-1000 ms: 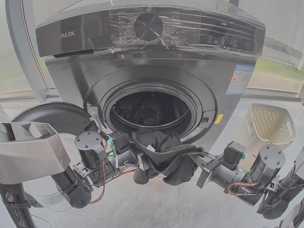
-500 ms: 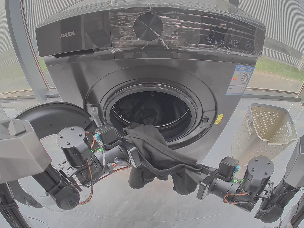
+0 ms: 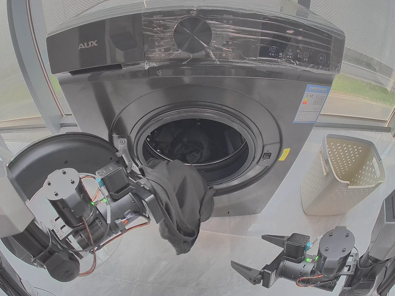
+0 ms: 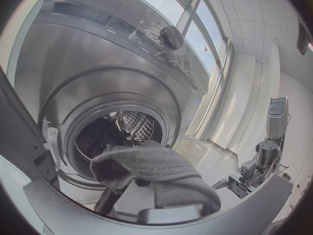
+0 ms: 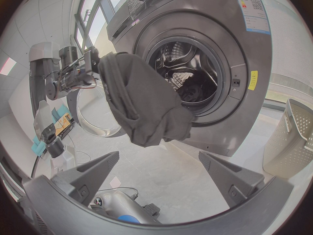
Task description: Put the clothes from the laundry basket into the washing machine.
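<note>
A dark grey garment (image 3: pixel 181 202) hangs in front of the lower left rim of the washing machine's (image 3: pixel 197 75) open drum (image 3: pixel 197 142). My left gripper (image 3: pixel 150 186) is shut on its upper edge, and the cloth drapes over the fingers and hides them. More dark clothes (image 5: pixel 192 90) lie inside the drum. My right gripper (image 3: pixel 249 251) is low over the floor to the right, open and holding nothing, well apart from the garment (image 5: pixel 143 105). The cream laundry basket (image 3: pixel 345 173) stands tilted at the right of the machine, and I see no clothes in it.
The round washer door (image 3: pixel 61 153) is swung open at the left, close behind my left arm. Grey tiled floor (image 3: pixel 230 235) stretches between the machine and my grippers. A white and blue device (image 5: pixel 52 137) with a cable stands on the floor farther left.
My right gripper has let go of the garment, opened and dropped back toward the floor. The left arm has shifted left, and the garment now hangs from it alone.
</note>
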Available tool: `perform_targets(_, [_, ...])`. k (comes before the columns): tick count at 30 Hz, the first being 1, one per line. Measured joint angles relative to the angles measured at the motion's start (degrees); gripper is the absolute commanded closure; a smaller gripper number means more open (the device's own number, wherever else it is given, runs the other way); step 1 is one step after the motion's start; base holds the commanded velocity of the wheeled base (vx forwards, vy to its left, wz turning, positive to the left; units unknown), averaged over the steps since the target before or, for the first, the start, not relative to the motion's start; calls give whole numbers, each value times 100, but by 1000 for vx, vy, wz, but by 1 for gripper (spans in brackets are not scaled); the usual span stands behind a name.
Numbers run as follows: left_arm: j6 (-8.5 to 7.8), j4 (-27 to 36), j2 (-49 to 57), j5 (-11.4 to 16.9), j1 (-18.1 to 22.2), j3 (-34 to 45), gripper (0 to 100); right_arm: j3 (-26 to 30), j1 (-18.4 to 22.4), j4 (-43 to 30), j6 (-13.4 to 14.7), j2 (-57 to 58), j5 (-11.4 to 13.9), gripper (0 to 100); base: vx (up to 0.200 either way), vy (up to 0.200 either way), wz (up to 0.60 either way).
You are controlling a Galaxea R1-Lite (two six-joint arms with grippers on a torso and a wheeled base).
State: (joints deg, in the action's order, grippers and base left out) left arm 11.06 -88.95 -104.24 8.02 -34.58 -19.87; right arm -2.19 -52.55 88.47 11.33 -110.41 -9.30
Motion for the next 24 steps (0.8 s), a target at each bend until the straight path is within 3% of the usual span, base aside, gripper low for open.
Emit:
perform_targets(7, [-26,-5,413,-296,195,312,100,-119,471,13,11,182,-55,0,0,0,0])
perform_targets(14, [-55,-2,560,-360,400,502,100,-149,1140,11,63,305,-13,0,29,0,0])
perform_targets(19, [-55,0,557,-357,461,566,100,-166,1248,11,83,296,-2,0,200,0,0])
perform_targets(24, [-121,0,485,-371,466,577,100,-196,1264,11,88,291,-2,0,0,0,0])
